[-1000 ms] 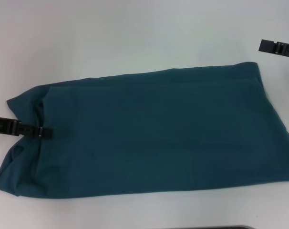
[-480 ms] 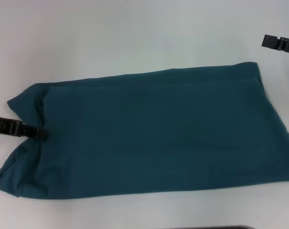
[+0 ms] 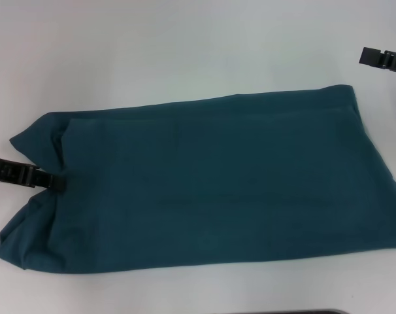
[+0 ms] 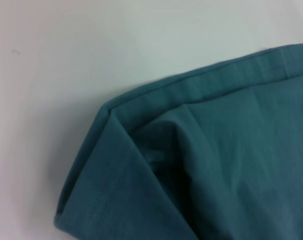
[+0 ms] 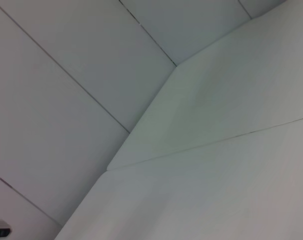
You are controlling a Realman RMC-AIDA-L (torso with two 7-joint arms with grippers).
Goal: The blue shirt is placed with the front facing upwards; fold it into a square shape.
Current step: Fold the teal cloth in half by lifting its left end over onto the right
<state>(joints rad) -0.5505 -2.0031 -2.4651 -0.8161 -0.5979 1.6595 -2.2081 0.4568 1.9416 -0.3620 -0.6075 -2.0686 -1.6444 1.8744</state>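
White table [image 3: 152, 46], seen from the head camera, near edge to far edge. Blue shirt [image 3: 211, 183] spread across the middle as a long folded band, plain side up, bunched and notched at the robot's left end; hemmed, folded corner [image 4: 116, 165] shown close in the left wrist view. Left gripper [image 3: 51, 181] low at that notch, tip touching the cloth edge; grip on the fabric impossible to tell. Right gripper [image 3: 374, 57] farther back at the right margin, apart from the cloth; clenched or released, impossible to tell.
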